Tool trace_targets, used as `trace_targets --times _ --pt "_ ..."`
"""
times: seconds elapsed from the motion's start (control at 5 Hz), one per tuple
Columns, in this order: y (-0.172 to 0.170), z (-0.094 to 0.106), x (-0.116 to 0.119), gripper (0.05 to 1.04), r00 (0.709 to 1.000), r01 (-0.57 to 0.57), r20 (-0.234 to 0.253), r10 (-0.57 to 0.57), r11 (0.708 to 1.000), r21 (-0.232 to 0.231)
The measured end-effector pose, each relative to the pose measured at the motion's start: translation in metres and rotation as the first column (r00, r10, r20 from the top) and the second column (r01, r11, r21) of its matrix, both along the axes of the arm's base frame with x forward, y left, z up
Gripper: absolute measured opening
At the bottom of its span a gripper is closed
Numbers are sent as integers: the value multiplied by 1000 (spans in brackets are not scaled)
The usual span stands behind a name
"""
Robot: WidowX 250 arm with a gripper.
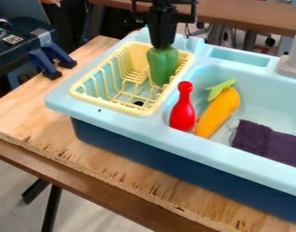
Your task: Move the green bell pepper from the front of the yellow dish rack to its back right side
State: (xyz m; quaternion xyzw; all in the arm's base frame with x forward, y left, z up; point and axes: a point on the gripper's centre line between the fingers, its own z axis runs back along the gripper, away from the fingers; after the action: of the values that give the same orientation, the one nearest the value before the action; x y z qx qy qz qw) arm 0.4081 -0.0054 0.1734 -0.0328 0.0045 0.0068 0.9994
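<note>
Right now: green pepper (163, 65) in my gripper (162, 45), down at the yellow dish rack (80, 93)

The pepper hangs upright below me, its lower end inside the far part of the rack, near the side next to the big basin. I can't tell whether that end touches the wires. My fingers are nearly closed, with just the pepper's top pinched between their tips. My arm comes in from the top edge of the view and points straight down.

The rack sits in the small compartment of a pale blue toy sink (192, 144), and a dark round hole (138, 103) shows through its wires. Just past the divider, in the big basin, I have a red bowling pin (183, 111) with its narrow neck up. Beside it is an orange toy carrot (219, 111), tilted, with its green leaves (221, 88) at the far end. A crumpled dark purple cloth (269, 142) lies farther along the basin. At the back rim stands a grey faucet (293, 62).

The sink rests on a wooden board (29, 108). Two blue clamps (43, 63) grip that board at its far corner, well apart from the pepper.
</note>
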Motion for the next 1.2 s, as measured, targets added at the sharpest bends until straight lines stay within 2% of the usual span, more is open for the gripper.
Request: trace_targets --times 0.2,0.4,0.6,0.8,1.0,1.2 --pt "-2 -3 0 355 1000 23 16 -23 1000 9" --pt "-3 0 -8 619 999 32 43 -31 999 -23" --pt "-3 8 -14 917 997 -3 82 8 998 -61" --pt "-2 23 -16 1012 991 -20 127 30 997 -77" --pt "-2 27 -18 1009 992 -24 118 32 997 -70" --pt "-5 26 -27 1008 997 -28 74 28 1000 -8"
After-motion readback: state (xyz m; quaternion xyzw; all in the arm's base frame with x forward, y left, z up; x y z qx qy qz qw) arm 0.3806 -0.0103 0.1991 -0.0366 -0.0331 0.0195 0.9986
